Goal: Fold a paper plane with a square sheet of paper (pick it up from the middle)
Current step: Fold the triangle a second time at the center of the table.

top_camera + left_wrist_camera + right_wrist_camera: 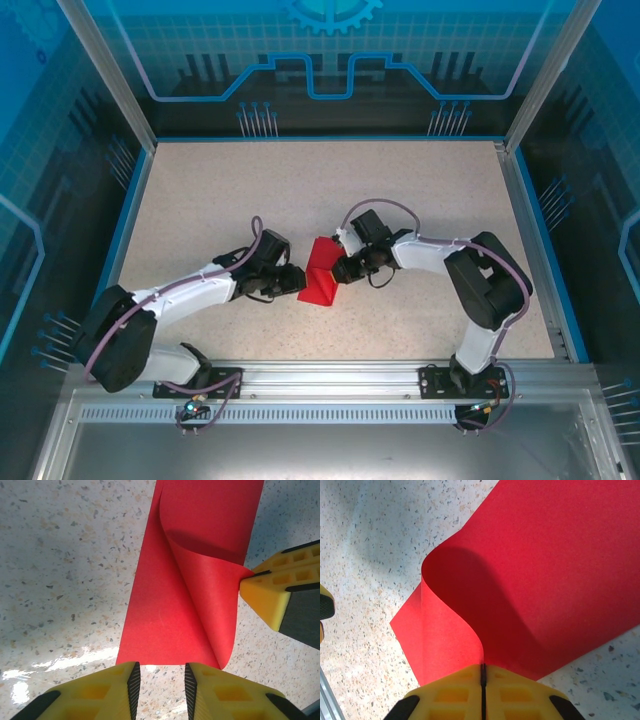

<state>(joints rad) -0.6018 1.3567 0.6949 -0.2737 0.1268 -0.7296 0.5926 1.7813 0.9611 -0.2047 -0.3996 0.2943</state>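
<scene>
At the middle of the worktop (300,190), between the two arms, lies the paper (322,271), a red sheet with most of its area flat on the surface. One edge is lifted and curls over toward the centre in a soft, rounded bend, because the right fingers (482,672) are clenched on it, the sheet pinched in the seam between them. This looks like the start of a fold: the flap is raised so that it can be carried across and laid down. The left fingers (131,680) stand partly released, with a gap between them and nothing in it. They sit just short of the sheet's near edge and, as far as I can tell, do not touch it. I judge they are placed there to pin the flat part or press a crease once the flap is over.
</scene>
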